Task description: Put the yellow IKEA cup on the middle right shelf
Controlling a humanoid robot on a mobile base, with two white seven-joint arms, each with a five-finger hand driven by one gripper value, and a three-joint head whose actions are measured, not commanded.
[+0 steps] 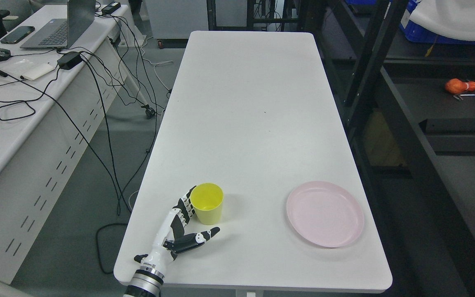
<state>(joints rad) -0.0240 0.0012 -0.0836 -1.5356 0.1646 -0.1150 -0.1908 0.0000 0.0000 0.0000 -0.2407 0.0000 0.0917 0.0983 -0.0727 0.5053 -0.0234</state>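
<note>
We look down from the head camera onto a long white rectangular counter (254, 123). Near its front left corner, at about seven o'clock from the counter's middle, a small yellow plastic cup (207, 203) stands upright with its mouth open to us; we see nothing inside it. Our left hand (179, 231), black and white with jointed fingers (186, 206), comes in from the bottom edge left of the middle. The fingers are spread and released: they rest along the cup's nine o'clock side, while the thumb stretches out below the cup at six o'clock, just apart from its base, not closed around it. At about five o'clock from the counter's middle, well apart from the cup, lies a round pale pink plate (325, 213), with nothing on it. Dark shelving (386, 82) stands along the counter's three o'clock side.
</note>
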